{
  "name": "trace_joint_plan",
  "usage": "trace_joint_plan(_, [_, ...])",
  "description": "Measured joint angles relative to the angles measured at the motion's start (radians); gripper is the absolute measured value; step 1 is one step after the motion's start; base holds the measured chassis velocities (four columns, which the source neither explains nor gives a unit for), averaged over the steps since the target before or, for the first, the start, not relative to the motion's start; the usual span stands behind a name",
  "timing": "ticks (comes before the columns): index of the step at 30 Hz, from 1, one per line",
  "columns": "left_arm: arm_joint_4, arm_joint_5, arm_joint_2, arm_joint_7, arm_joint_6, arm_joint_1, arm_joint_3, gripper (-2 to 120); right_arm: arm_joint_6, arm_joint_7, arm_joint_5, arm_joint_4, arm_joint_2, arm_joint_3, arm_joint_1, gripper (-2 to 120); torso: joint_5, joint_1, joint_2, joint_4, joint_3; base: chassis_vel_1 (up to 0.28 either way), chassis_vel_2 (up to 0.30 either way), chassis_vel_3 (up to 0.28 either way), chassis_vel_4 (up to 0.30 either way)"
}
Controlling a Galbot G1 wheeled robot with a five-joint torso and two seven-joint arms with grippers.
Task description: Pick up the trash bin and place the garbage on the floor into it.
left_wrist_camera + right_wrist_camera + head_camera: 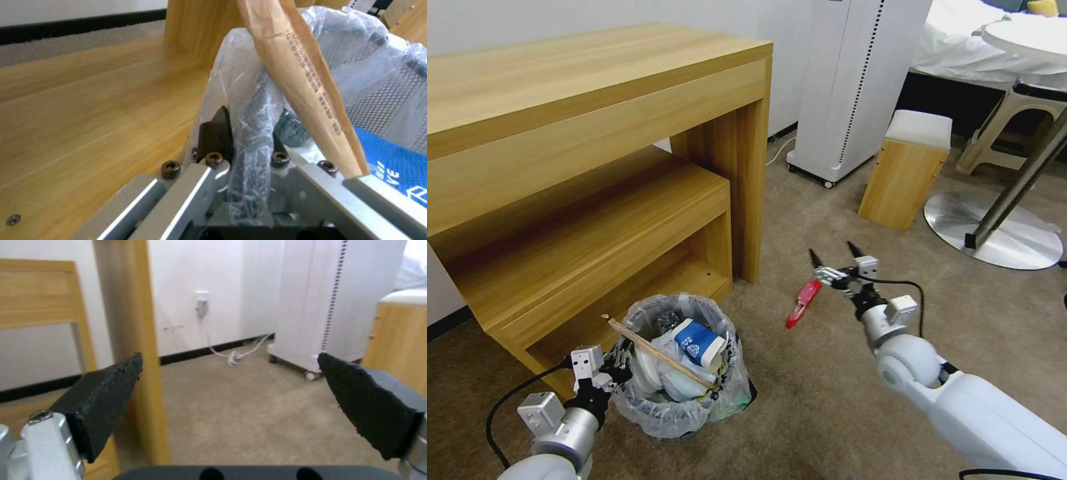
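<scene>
One red wrapper [804,303] just beside spread right claw [834,254]

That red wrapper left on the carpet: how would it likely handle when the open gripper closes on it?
The red wrapper lies flat and thin on the carpet, so probably light, floppy and crushable. Its low profile may let fingertips skim over it. The right gripper is open just beyond it.
</scene>
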Motion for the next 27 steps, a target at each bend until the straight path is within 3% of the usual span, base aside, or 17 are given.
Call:
trace_joint_plan(8, [-0.015,-0.019,0.028,-0.012,0.019,0.008,-0.001,2,0.018,-0.032,-0.006,-0.048,-0.040,0.032,-0.021,100,0.0000,0.000,0.000,-0.0001,0.000,0.000,0.000,0.000,0.000])
trace_joint_plan(27, [-0.041,-0.027,0.034,-0.014,0.024,0.029,0.004,2,0.062,-0.071,-0.074,-0.056,-0.018,0.068,-0.062,100,-0.0001,0.000,0.000,-0.0001,0.000,0.000,0.000,0.000,0.000])
